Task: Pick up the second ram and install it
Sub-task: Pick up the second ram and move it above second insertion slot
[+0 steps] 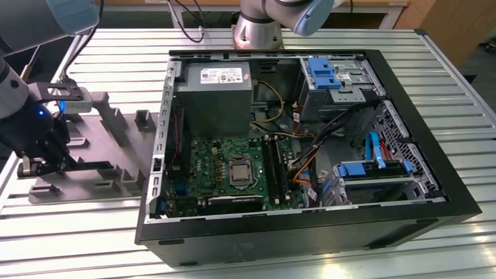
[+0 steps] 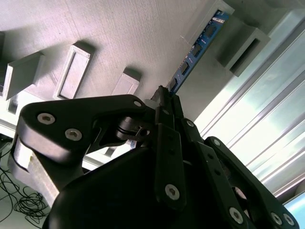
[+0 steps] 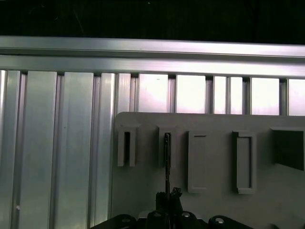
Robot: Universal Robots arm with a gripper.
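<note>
The second ram (image 2: 198, 45) is a thin blue-green strip with small dark chips. It lies along the grey fixture plate (image 2: 119, 43), and its far end rests in a raised slot block (image 2: 224, 12). My gripper (image 2: 164, 95) is shut on its near end. In the first wrist view the ram (image 3: 167, 162) shows edge-on as a dark line running from my gripper (image 3: 167, 194) to a slot block. In the exterior view my gripper (image 1: 50, 165) hangs low over the fixture plate (image 1: 108, 133), left of the open computer case, with the ram (image 1: 89, 164) pointing toward the case.
The open black computer case (image 1: 310, 232) lies on the slatted metal table (image 1: 78, 232). Inside are the green motherboard (image 1: 225, 157), black slot rails (image 1: 273, 168), a grey power-supply box (image 1: 213, 96) and blue drive bays (image 1: 372, 168). Several raised blocks stand on the fixture plate.
</note>
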